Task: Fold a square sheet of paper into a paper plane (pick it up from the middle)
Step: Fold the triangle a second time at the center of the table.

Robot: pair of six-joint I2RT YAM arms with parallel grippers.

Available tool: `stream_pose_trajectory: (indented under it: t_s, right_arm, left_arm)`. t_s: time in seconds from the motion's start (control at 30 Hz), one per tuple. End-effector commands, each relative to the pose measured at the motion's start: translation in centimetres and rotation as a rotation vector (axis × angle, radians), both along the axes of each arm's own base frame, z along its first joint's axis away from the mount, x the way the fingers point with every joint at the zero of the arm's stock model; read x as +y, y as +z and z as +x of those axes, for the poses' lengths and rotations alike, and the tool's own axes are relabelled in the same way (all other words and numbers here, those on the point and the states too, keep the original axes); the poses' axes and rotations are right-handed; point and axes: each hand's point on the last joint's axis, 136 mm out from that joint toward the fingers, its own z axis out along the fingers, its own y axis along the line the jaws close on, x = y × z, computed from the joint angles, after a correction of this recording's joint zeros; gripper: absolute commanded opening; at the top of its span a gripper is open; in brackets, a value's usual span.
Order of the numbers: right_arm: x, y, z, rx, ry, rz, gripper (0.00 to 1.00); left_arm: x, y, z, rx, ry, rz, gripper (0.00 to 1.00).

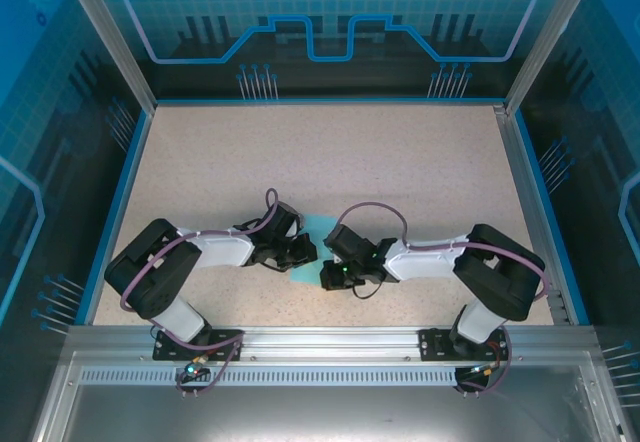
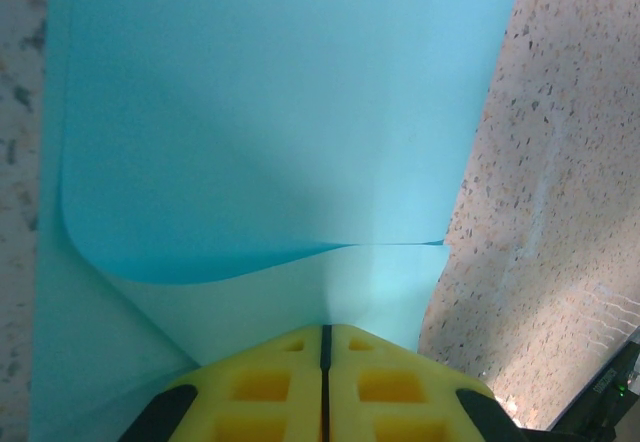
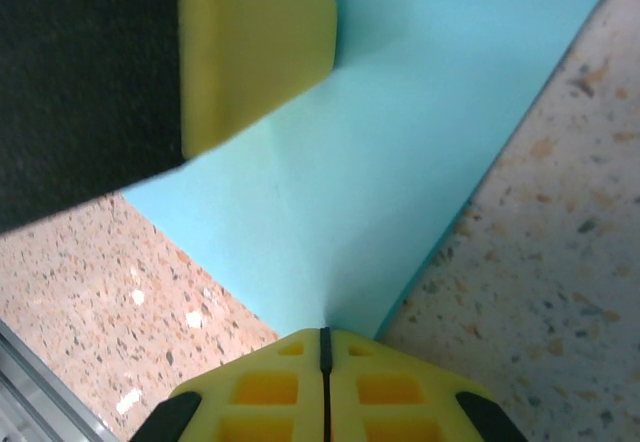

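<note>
Left claw point(image 2: 323, 332) and right claw point(image 3: 323, 334) pinched shut on matte cyan sheet of paper point(image 2: 270, 112), flap curled over

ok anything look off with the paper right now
Nothing damaged or spilled. The paper just isn't flat: in the left wrist view one layer bows over in a loose curve, not a sharp crease, just ahead of the shut left gripper. The right gripper pinches the paper too, so it looks mid-fold.
</note>
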Motion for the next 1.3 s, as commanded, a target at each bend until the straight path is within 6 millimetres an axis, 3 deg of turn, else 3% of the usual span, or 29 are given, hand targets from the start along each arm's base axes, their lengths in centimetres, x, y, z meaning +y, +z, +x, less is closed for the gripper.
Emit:
stream_pose_trajectory:
  t_s: [0.0,0.17,0.37,0.83,1.27]
  right_arm:
    - [-1.4,0.1,-1.5,0.049,0.039,-0.045,0.07]
    - [1.1,2.6,1.3,-0.021,0.006,0.091,0.07]
    - [2.2,1.8,2.4,-0.016,0.008,0.081,0.07]
    - [-3.1,-3.0,-0.7,0.087,-0.026,-0.107,0.06]
    - [-6.2,-5.8,-3.1,0.222,-0.034,-0.278,0.07]
  left_arm:
    - [4.5,-4.8,-4.5,0.174,0.022,0.218,0.08]
    - [4.4,-4.7,-4.5,0.174,0.021,0.213,0.08]
    - [4.4,-4.7,-4.6,0.178,0.019,0.204,0.08]
    - [3.6,-3.3,-3.9,0.143,-0.002,0.174,0.08]
    - [2.6,-1.4,-1.1,0.01,-0.102,0.154,0.08]
